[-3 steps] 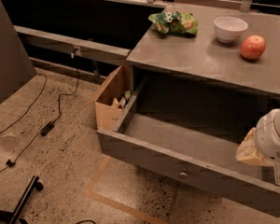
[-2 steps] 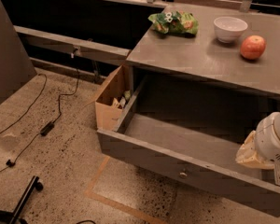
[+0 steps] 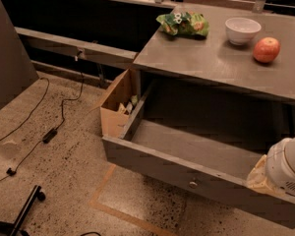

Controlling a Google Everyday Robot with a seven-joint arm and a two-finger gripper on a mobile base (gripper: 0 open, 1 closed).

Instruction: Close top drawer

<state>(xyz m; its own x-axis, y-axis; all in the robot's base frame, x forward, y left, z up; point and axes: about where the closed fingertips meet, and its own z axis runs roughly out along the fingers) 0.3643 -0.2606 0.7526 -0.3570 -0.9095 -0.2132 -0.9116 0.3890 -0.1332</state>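
The top drawer (image 3: 152, 163) is a wide, deep grey drawer pulled far out from under the grey counter (image 3: 206, 63). Its inside looks empty. Its flat front panel carries one small round metal knob (image 3: 192, 184) at the centre. My gripper (image 3: 280, 173) shows as a white rounded arm part at the lower right, over the right end of the drawer's front edge. Its fingertips are in view.
On the counter lie a green snack bag (image 3: 183, 24), a white bowl (image 3: 242, 30) and a red apple (image 3: 266, 49). An open cardboard box (image 3: 117, 103) stands on the floor left of the drawer. Black cables (image 3: 49, 132) and a chair leg (image 3: 24, 211) lie on the speckled floor.
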